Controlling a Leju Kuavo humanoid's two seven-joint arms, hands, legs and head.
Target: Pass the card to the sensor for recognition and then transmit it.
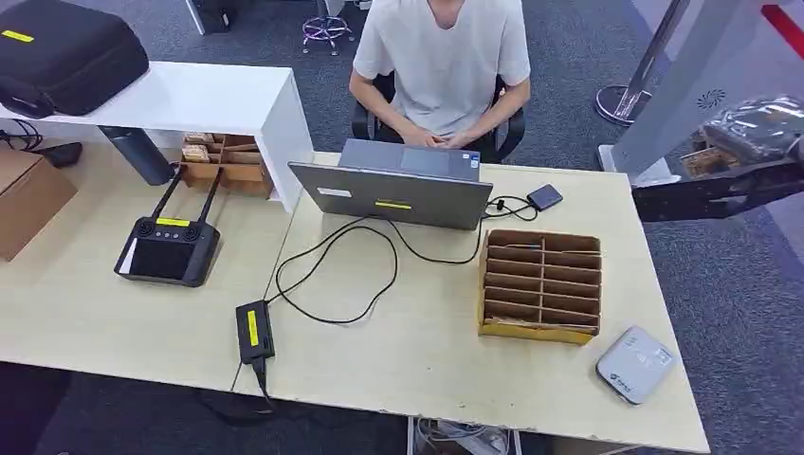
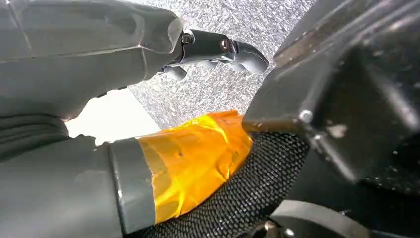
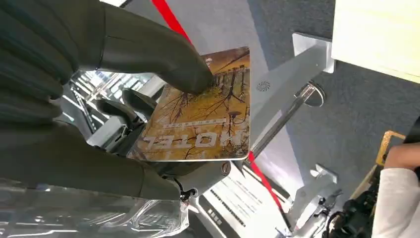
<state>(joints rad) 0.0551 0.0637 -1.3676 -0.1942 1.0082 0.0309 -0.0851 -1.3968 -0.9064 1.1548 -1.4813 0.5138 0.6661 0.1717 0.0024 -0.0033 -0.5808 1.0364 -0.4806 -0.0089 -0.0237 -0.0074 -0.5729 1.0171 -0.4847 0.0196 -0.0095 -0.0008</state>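
The right hand (image 3: 99,99) pinches a glossy autumn-coloured card printed "HOTEL" (image 3: 203,116) between thumb and dark fingers (image 3: 131,106), out past the right end of the pale wooden bench (image 1: 427,351). The rounded white sensor box (image 1: 634,364) lies on the bench's near right corner. The left hand (image 2: 99,99) hangs with fingers (image 2: 223,49) apart, holding nothing.

Right hand (image 3: 148,119) is raised off to the robot's right, thumb (image 3: 163,59) pressed on the face of the card (image 3: 203,116) with dark fingers beneath it, while the left hand (image 2: 163,54) hangs low, fingers (image 2: 223,49) loosely extended, holding nothing.
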